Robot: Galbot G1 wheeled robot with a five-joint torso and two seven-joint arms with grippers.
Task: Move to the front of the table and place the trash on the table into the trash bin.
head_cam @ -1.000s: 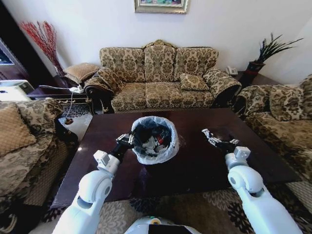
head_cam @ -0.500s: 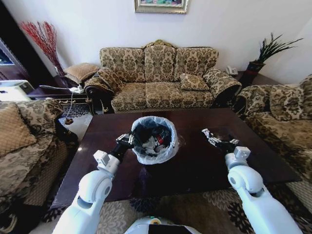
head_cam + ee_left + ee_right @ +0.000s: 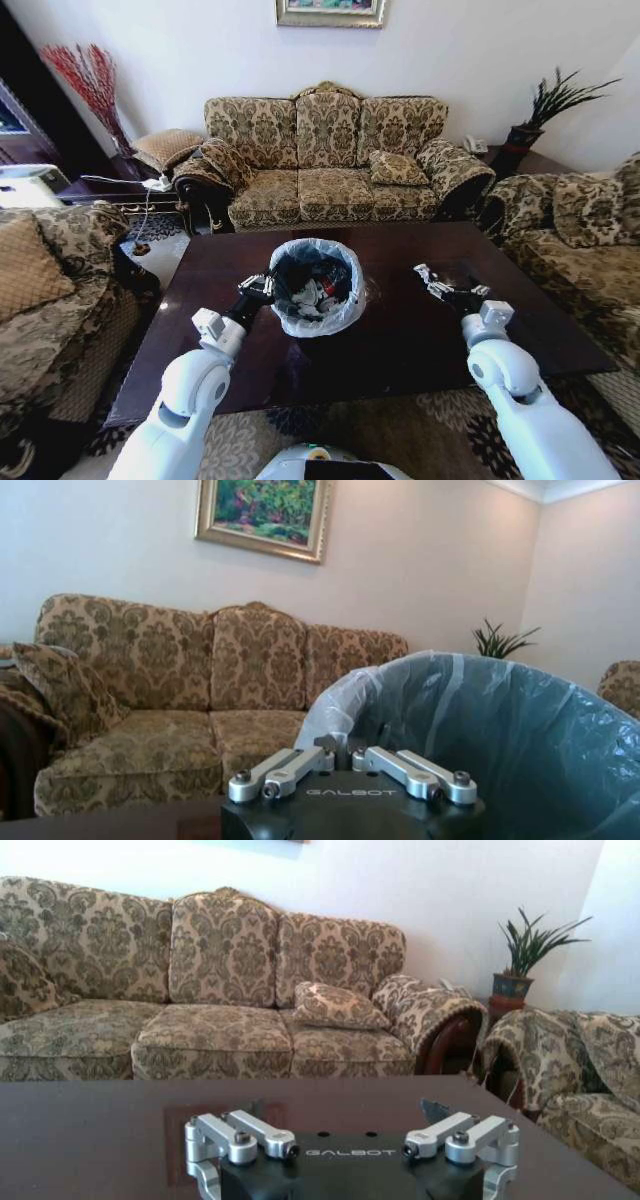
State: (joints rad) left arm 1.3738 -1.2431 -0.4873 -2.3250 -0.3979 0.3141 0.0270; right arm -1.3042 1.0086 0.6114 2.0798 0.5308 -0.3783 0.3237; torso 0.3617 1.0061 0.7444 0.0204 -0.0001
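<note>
Left tool (image 3: 264, 288) at trash bin (image 3: 345, 310) rim

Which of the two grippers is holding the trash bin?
The left gripper, shut on the bag-lined rim of the trash bin. The right gripper is open over the bare table.
</note>
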